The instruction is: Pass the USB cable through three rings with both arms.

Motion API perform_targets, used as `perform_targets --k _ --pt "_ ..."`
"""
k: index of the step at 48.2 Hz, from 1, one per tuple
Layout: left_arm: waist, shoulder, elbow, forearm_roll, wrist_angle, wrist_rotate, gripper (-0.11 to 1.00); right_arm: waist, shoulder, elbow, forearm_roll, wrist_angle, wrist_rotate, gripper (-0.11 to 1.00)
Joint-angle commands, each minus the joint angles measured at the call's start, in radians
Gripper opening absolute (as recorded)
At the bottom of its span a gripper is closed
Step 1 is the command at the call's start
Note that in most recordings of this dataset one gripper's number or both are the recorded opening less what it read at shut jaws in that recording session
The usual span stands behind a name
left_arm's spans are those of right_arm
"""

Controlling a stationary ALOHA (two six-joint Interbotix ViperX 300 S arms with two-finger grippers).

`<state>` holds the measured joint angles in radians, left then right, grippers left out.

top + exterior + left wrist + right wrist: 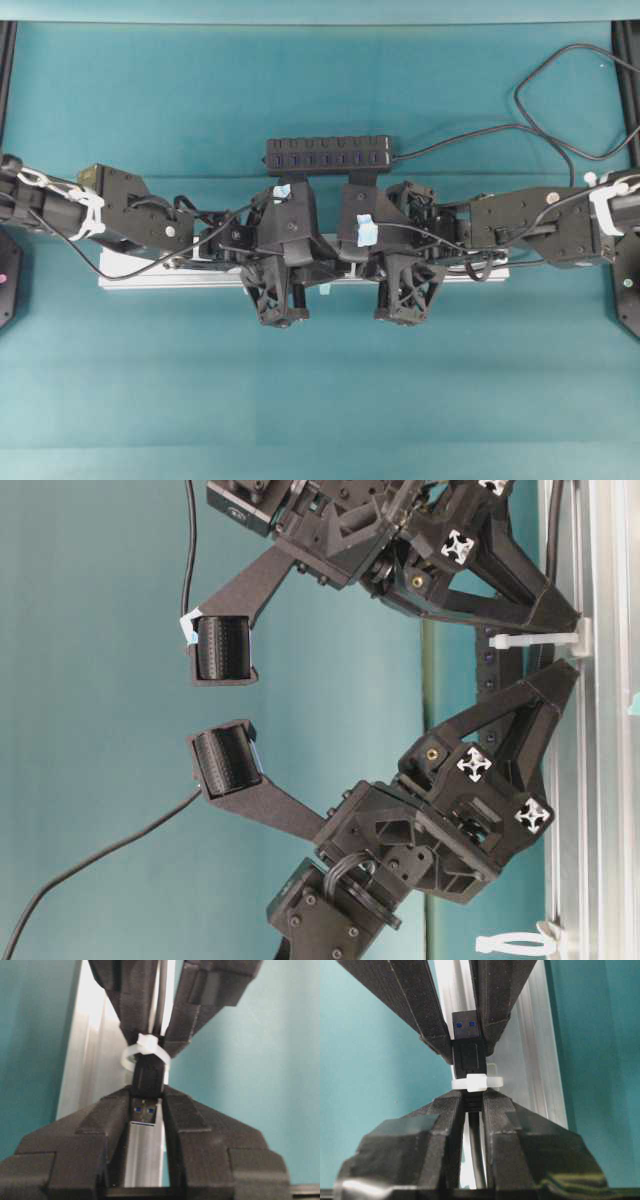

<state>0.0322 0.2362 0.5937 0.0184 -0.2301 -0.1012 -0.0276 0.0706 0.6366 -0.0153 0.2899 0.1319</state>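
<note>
With the USB cable's plug poked through one ring at the rail's middle, my right gripper pinches the cord behind it, my left gripper clamps the plug; other rings remain.

Obstacles: both grippers crowd one ring on the rail, tip to tip; hub behind. Free room: teal cloth in front.

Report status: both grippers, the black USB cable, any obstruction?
Left gripper closed on black metal-tipped USB plug. Right gripper shut on USB cable behind translucent white ring. Plug through that ring. No obstruction visible.
</note>
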Motion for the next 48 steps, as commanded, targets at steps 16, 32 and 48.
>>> perform_targets --k 16,32,48 --pt "-0.002 -0.009 -0.006 0.002 -0.003 -0.002 0.21 0.006 -0.015 -0.005 0.003 -0.009 0.014 -0.07" --pt "-0.002 -0.020 -0.002 0.003 0.015 -0.003 0.21 0.014 -0.028 0.012 0.002 0.009 0.014 0.14" --pt "-0.006 -0.092 0.054 0.002 0.067 -0.005 0.21 0.009 -0.083 0.015 -0.005 0.044 0.011 0.80"
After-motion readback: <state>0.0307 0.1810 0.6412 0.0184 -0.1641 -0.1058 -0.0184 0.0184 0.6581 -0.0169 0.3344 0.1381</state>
